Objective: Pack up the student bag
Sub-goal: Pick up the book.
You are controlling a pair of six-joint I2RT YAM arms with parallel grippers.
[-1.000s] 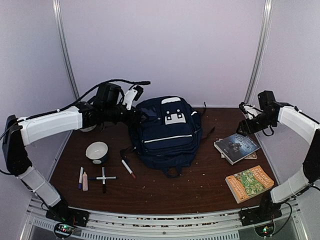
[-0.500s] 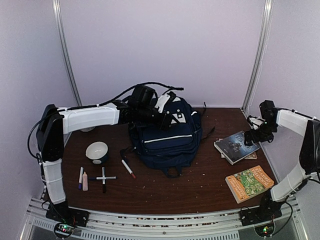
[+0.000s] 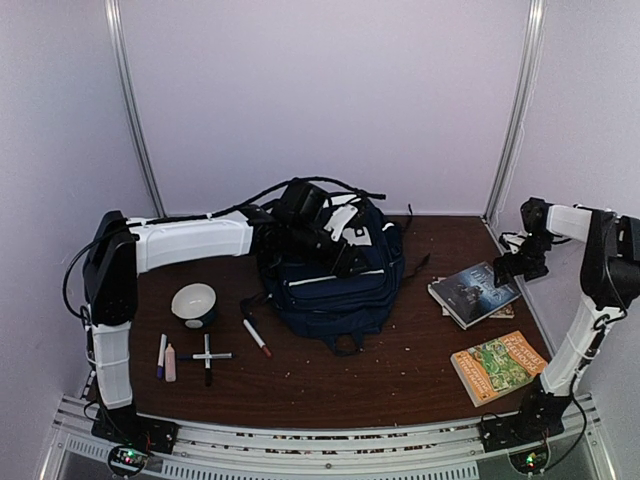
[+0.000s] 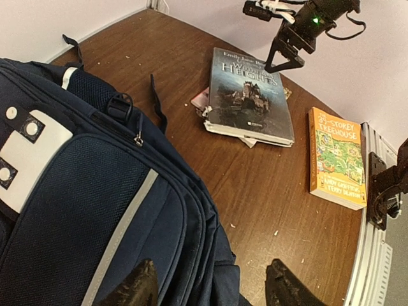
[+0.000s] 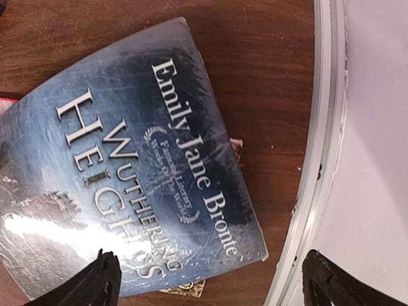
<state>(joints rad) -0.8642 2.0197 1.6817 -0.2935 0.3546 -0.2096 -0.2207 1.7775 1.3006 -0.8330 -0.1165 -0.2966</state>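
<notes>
The left end effector (image 4: 213, 288) hangs just over the student bag (image 4: 95, 191). Its two black fingers are spread wide and hold nothing. I think it is there to catch the top of the bag and pull it open, because the zips look shut. The bag lies right under it on the brown wooden tabletop (image 4: 280, 204). The bag is soft navy cloth with a bumpy mesh front, a grey stripe and a white patch with round studs.

The right end effector (image 5: 217, 280) is wide open and empty too. Just below it the Wuthering Heights book (image 5: 127, 172) lies flat, and its shiny, scratched cover glints. I think it hovers there to pick that book up for packing. The orange Treehouse book (image 4: 336, 156) lies well apart from it, toward the arm's base.
</notes>
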